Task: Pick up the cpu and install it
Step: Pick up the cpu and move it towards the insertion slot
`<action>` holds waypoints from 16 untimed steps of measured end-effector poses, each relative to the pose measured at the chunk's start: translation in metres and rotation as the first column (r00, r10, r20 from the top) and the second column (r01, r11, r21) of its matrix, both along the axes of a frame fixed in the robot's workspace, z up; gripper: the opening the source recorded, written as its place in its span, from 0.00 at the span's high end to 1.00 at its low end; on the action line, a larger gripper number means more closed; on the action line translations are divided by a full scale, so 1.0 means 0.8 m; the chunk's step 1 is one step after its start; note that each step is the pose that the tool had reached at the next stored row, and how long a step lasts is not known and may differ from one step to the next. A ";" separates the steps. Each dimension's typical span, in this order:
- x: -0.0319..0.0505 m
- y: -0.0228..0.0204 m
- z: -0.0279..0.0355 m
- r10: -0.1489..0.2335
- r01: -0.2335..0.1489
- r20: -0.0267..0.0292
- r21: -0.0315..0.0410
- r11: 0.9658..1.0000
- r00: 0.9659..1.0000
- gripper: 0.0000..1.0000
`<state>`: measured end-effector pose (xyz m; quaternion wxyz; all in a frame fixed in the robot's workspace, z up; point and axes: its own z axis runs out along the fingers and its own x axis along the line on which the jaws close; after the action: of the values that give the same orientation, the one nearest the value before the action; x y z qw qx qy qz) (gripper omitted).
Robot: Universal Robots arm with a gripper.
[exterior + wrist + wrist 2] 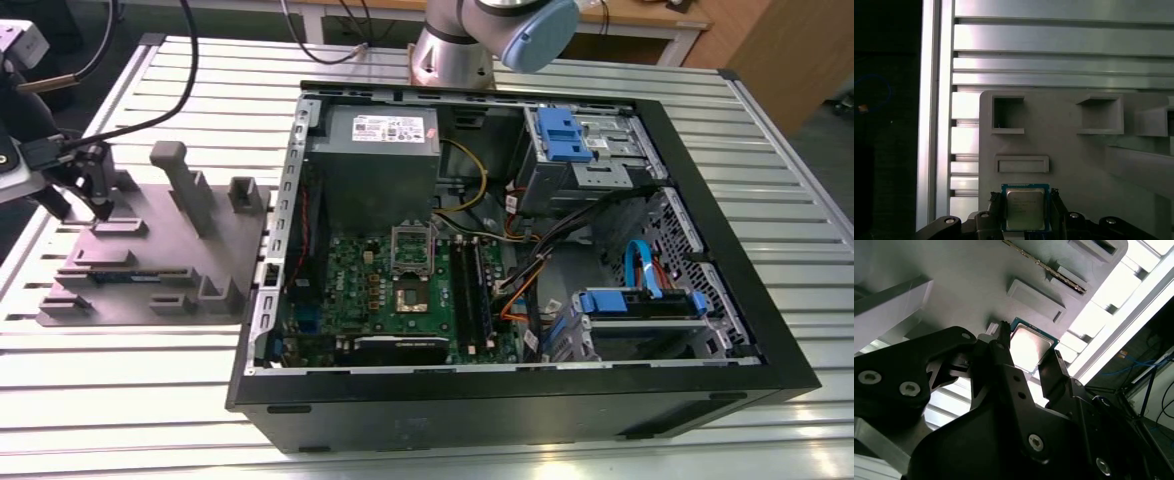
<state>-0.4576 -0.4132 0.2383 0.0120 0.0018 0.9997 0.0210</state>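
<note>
Over the tray (147, 270), at the exterior view's left, the fingers (99, 188) point straight down. The open case (747, 330) stands on the desk (134, 410) well apart from them, with the socket (411, 298) on its board farther off again.

From the second wrist view, the cpu (1030, 346) lies between the fingers (1004, 360) with its bright lid facing the camera. One finger presses against each of two opposite edges, so they look clenched on it, grasping it by the rim alone. A shallow pocket (1035, 301) of the tray sits just beyond the fingertips.

From the first wrist view, the cpu (1025, 210) is square to the fingers (1056, 204) and centred between them. A narrow slot (1022, 164) lies just ahead of the tips. I cannot tell whether the chip has left the tray.

The pick-up is the step in hand. I judge it goes best with an even hold:
- Keep contact on the edges only.
- Keep the lid level.
- Squeeze just enough that the chip cannot skew.
- Move it straight away from the tray, so the underside never drags.
</note>
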 end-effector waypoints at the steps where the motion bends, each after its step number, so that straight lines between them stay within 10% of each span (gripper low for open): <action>1: 0.000 0.0000 0.0009 0.000 0.000 0.000 0.000 1.000 1.000 0.53; 16: 0.000 0.0000 0.0171 0.000 0.000 0.000 0.000 1.000 1.000 0.53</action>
<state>-0.4576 -0.4132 0.2520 0.0121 0.0018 0.9997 0.0210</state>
